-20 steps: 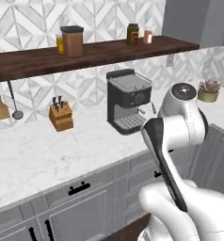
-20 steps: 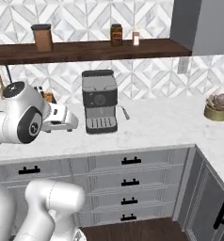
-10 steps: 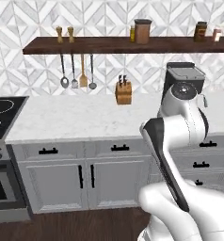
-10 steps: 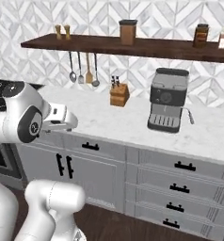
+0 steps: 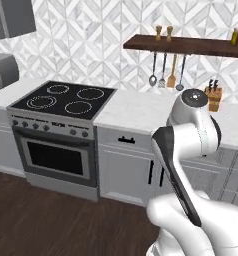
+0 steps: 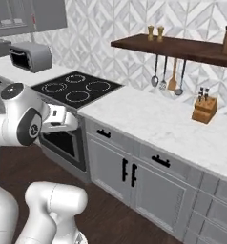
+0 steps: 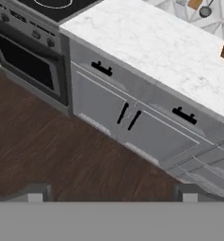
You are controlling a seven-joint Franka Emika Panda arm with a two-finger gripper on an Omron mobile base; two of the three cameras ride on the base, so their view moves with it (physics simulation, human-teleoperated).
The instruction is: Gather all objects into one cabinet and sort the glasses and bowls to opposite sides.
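Gripper (image 7: 112, 197) has its jaws wide apart with nothing between them, held tucked near the base and tilted down at the wood floor (image 7: 48, 150). That looks like a travel pose, not a reach.

Just beyond it is the double-door cabinet (image 7: 125, 117), both doors closed, with two drawers side by side above it under the counter's front edge. The oven (image 5: 56, 155) and black cooktop (image 5: 66, 100) sit at the counter's left end.

The marble counter (image 6: 153, 119) is bare along its front. A knife block (image 6: 204, 108) stands at its back edge, with utensils (image 6: 165, 78) hanging under the wall shelf (image 6: 177, 47), handy to the stove. A toaster (image 6: 32, 56) stands far left.

No mug or bowl is visible from this spot, so nothing is gathered yet; likely next step is locating them.
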